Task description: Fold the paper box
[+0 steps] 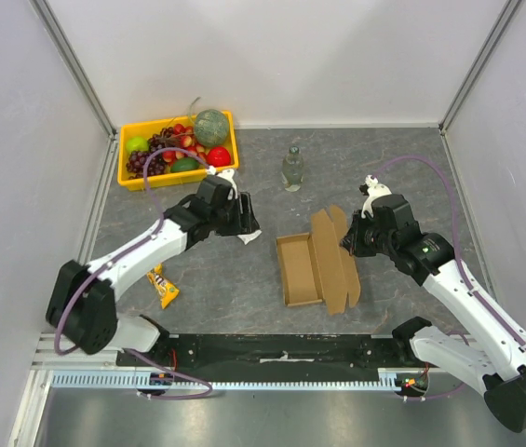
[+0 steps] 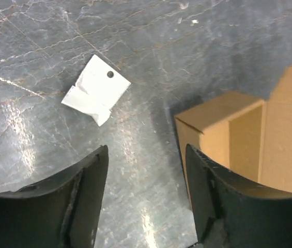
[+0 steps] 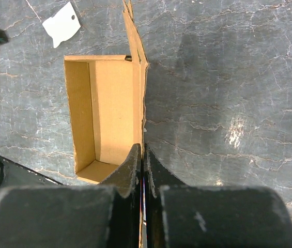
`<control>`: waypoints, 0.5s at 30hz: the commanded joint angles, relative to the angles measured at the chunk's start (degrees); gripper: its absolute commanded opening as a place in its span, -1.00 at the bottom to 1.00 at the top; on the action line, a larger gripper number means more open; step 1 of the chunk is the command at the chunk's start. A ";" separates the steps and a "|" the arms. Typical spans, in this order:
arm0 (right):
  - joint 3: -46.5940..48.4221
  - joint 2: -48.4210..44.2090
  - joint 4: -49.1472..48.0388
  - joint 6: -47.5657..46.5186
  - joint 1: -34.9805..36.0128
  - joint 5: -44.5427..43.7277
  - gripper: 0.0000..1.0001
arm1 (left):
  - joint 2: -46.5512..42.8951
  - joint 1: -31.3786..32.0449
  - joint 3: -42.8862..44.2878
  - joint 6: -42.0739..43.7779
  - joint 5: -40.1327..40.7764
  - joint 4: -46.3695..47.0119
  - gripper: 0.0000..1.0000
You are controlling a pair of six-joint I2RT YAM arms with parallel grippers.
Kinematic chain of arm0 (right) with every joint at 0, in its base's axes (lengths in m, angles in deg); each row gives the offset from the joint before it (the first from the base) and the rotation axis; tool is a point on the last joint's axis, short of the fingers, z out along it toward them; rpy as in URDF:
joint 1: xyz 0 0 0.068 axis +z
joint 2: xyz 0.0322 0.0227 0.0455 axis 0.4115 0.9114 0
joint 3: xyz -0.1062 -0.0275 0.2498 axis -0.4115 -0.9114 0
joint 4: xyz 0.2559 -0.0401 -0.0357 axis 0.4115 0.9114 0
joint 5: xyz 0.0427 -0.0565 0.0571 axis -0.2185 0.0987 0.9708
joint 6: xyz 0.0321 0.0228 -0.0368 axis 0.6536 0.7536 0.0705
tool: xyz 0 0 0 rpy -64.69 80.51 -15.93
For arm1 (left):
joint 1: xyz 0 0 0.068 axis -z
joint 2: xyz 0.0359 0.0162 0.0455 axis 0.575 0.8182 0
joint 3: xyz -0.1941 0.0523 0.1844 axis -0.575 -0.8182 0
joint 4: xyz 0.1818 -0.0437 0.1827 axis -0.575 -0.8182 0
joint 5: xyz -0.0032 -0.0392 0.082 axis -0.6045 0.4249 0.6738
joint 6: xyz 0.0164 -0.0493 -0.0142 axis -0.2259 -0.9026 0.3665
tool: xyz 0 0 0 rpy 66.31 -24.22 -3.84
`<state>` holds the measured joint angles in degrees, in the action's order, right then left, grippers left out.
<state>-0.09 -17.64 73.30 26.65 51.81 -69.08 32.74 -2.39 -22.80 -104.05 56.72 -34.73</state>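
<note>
Right wrist: end effector (image 3: 142,151) (right) clamps paper box (image 3: 112,103)

the left pincer (image 2: 146,155) hangs over the grey marbled stone counter (image 2: 37,41), its two black fingers (image 2: 86,196) wide apart with nothing between them. a small crumpled white paper slip (image 2: 96,92) with a round hole lies ahead. the plain brown cardboard paper box (image 2: 223,132) sits at right, its open corner just beside the right-hand finger.

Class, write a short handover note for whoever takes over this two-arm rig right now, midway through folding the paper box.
Left gripper: open, holding nothing, hovering beside the paper box.
Right gripper: shut on the edge of the box's lid flap.
Done: the tray walls stand upright; the lid lies open to the right.
To do: fold the lid over the tray and close it.
</note>
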 commanded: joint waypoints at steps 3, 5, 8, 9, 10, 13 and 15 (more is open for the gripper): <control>-0.34 -0.47 -1.40 -0.66 -0.08 0.84 -0.91 | 12.66 -0.19 9.71 5.64 5.57 -2.92 0.69; -0.43 -0.56 -1.39 -0.92 -0.09 0.76 -0.90 | 16.35 -0.28 12.96 7.22 6.62 -4.59 0.75; -0.52 -0.30 -1.31 -1.36 -0.09 0.76 -0.89 | 20.57 -0.54 15.95 9.15 7.68 -5.30 0.78; -0.43 -0.21 -1.31 -1.36 -0.09 0.76 -0.89 | 21.72 -0.63 16.75 9.33 8.03 -5.65 0.78; -0.43 -0.04 -1.39 -1.54 0.00 0.93 -0.88 | 23.04 -0.98 17.36 9.68 8.47 -6.26 0.78; -0.34 0.05 -1.39 -1.71 0.00 1.02 -0.88 | 26.91 -1.33 19.12 10.39 9.88 -7.93 0.76; -0.34 0.05 -1.22 -1.89 -0.09 1.02 -0.88 | 28.32 -1.59 19.13 10.57 9.97 -8.11 0.72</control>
<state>-0.11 -17.62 73.12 26.10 51.81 -68.69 58.07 -3.24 -5.76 -96.88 64.26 -40.39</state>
